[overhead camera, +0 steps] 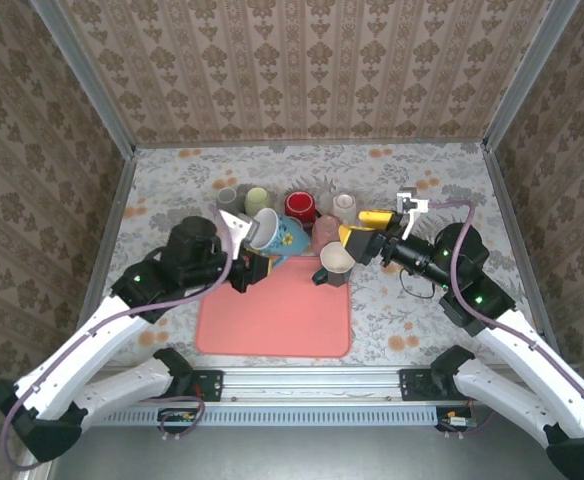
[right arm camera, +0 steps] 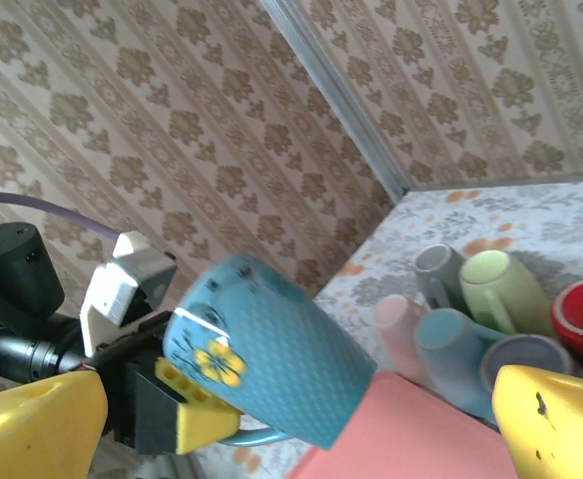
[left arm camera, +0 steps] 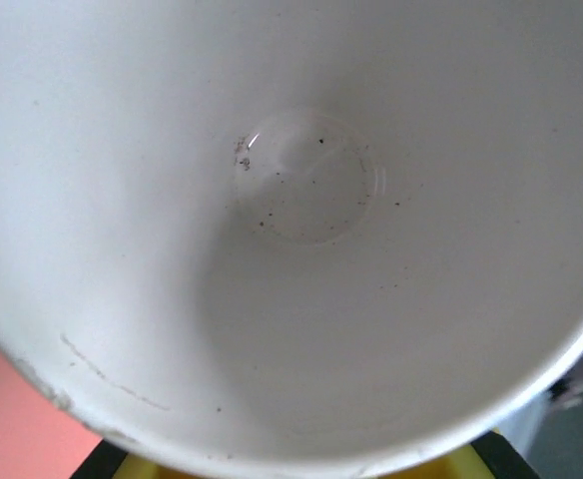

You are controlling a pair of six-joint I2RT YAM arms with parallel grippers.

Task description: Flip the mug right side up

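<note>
A blue mug (overhead camera: 280,236) with a yellow flower and a white inside hangs tilted above the middle of the pink mat's back edge. My left gripper (overhead camera: 255,250) is shut on its handle, and the mouth faces back toward that arm. The left wrist view looks straight into the mug's white inside (left arm camera: 301,249). In the right wrist view the mug (right arm camera: 272,349) leans with its base to the lower right, a yellow pad of the left gripper (right arm camera: 187,399) pressed at its handle. My right gripper (overhead camera: 357,232) stands open beside it, its yellow fingers (right arm camera: 32,419) wide apart.
A tan mug (overhead camera: 334,260) stands upright at the mat's back right corner, just under the right gripper. Behind stand a grey mug (overhead camera: 227,197), a green one (overhead camera: 257,200), a red one (overhead camera: 300,207), a pale one (overhead camera: 344,205) and a pink one (overhead camera: 327,230).
</note>
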